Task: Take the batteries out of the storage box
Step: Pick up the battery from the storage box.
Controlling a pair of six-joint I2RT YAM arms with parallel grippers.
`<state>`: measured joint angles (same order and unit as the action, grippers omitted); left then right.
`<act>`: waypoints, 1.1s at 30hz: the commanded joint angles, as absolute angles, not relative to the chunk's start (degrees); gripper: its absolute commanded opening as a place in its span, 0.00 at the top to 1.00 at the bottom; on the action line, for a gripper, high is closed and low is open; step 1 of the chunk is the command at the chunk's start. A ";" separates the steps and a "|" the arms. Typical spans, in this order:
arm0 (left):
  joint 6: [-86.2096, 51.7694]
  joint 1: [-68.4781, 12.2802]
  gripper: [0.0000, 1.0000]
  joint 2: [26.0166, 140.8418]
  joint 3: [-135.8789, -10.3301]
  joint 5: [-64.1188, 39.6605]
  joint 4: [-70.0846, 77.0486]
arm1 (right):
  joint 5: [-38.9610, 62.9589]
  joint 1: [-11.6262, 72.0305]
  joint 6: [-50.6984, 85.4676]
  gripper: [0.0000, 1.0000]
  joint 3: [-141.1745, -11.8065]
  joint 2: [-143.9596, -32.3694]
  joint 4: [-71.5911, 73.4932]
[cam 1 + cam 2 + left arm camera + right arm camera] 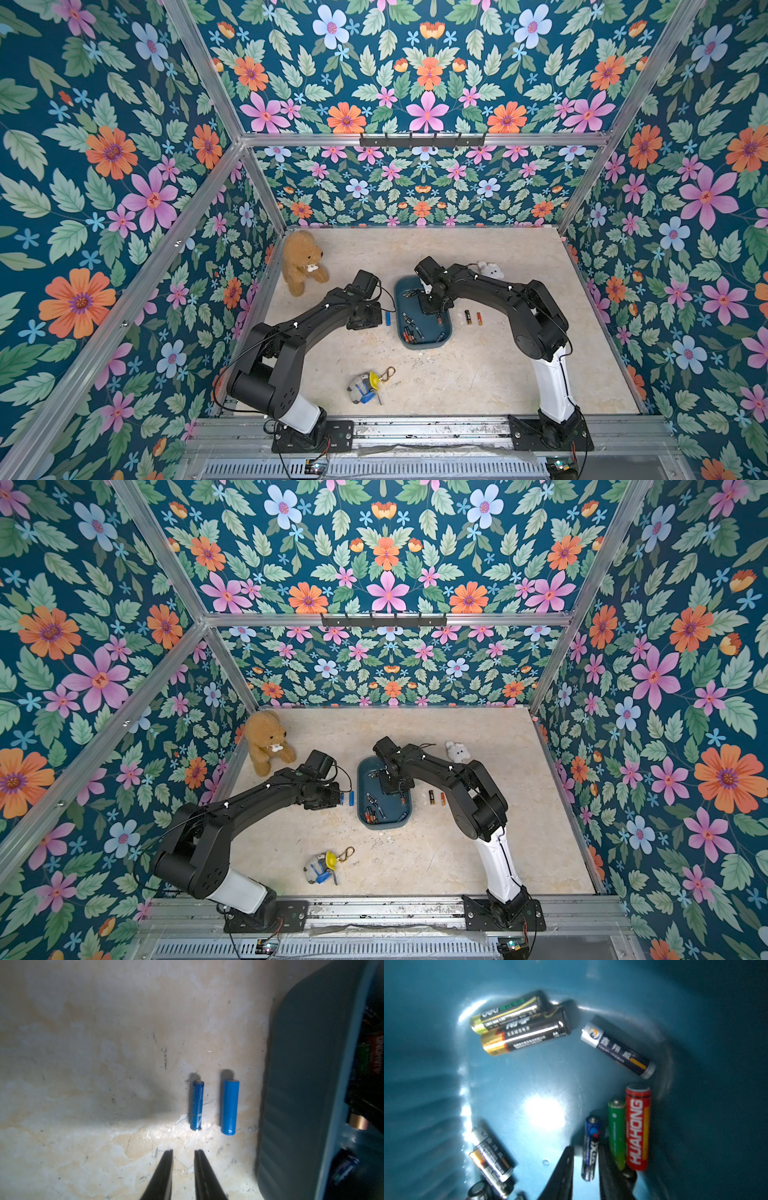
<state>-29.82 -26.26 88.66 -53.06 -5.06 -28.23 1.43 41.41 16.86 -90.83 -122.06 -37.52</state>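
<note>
Flower-papered walls point(104, 166) close in a pale stone-patterned table point(457, 374), where the storage box point(428, 345) sits near the middle with most of the batteries point(409, 334) inside. Left pincer point(184, 1151) hovers empty, jaws narrowly parted, by two blue batteries point(197, 1103) lying on the table beside the box's wall. Right pincer point(585, 1147) is down in the box, jaws slightly apart astride a dark blue battery point(590, 1142), not clamped on it.

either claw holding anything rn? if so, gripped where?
Left claw: nothing, jaws apart and empty. Right claw straddles the dark blue battery along its wrist-side half, inside the storage box; whether it is actually clamped cannot be told.
</note>
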 commanded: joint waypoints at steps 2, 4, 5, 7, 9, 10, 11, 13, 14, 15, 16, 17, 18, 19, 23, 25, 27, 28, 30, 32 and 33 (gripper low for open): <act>-29.88 -26.19 0.75 88.59 -53.17 -5.18 -27.86 | 0.97 41.44 16.51 0.74 -91.12 -122.59 -38.14; -29.85 -26.19 0.75 88.55 -53.17 -5.10 -27.86 | 1.05 41.45 16.48 0.76 -91.12 -122.69 -38.16; -29.86 -26.19 0.75 88.46 -53.15 -5.09 -27.86 | 1.14 41.37 16.48 0.76 -91.14 -122.68 -38.19; -29.87 -26.19 0.75 88.48 -53.16 -5.10 -27.86 | 1.27 41.42 16.41 0.78 -91.08 -122.71 -38.22; -29.86 -26.19 0.75 88.52 -53.16 -5.10 -27.91 | 1.32 41.43 16.34 0.80 -91.09 -122.72 -38.28; -29.87 -26.19 0.75 88.64 -53.17 -5.13 -27.77 | 1.32 41.48 16.26 0.80 -91.22 -122.76 -38.39; -29.87 -26.19 0.75 88.62 -53.17 -5.16 -27.77 | 1.32 41.45 16.33 0.81 -91.23 -122.67 -38.42; -29.77 -26.20 0.75 88.80 -53.25 -5.20 -27.69 | 1.49 41.44 16.17 0.85 -91.48 -122.69 -38.51; -29.78 -26.19 0.75 88.93 -53.34 -5.19 -27.71 | 1.49 41.45 16.17 0.85 -91.49 -122.65 -38.71; -29.69 -26.19 0.75 88.95 -53.43 -5.22 -27.69 | 1.41 41.40 16.23 0.85 -91.57 -122.57 -38.76; -29.69 -26.19 0.75 89.07 -53.51 -5.27 -27.70 | 1.25 41.48 16.19 0.85 -91.63 -122.52 -38.84; -29.62 -26.19 0.75 89.14 -53.61 -5.28 -27.69 | 1.23 41.43 16.22 0.85 -91.63 -122.48 -38.84; -29.54 -26.19 0.75 89.26 -53.70 -5.32 -27.69 | 1.17 41.42 16.19 0.85 -91.63 -122.29 -38.85; -29.54 -26.19 0.75 89.29 -53.77 -5.28 -27.69 | 1.23 41.41 16.17 0.85 -91.68 -122.17 -38.89; -29.58 -26.19 0.75 89.31 -53.83 -5.27 -27.60 | 1.49 41.47 16.46 0.86 -91.71 -120.91 -39.13; -29.58 -26.19 0.75 89.43 -53.97 -5.27 -27.69 | 1.67 41.46 16.66 0.86 -91.95 -120.08 -39.32; -29.52 -26.20 0.75 89.44 -54.01 -5.27 -27.63 | 1.67 41.41 16.74 0.86 -92.24 -119.23 -39.70; -29.49 -26.19 0.75 89.55 -54.05 -5.27 -27.67 | 1.66 41.45 16.87 0.86 -92.28 -118.78 -39.80; -29.38 -26.19 0.75 89.72 -54.22 -5.36 -27.69 | 1.83 41.40 17.03 0.86 -92.48 -117.83 -39.98; -29.42 -26.19 0.75 89.66 -54.32 -5.53 -27.69 | 1.93 41.40 17.14 0.86 -92.71 -117.19 -40.33; -29.43 -26.19 0.75 89.66 -54.36 -5.54 -27.75 | 1.93 41.44 17.11 0.86 -92.74 -116.68 -40.53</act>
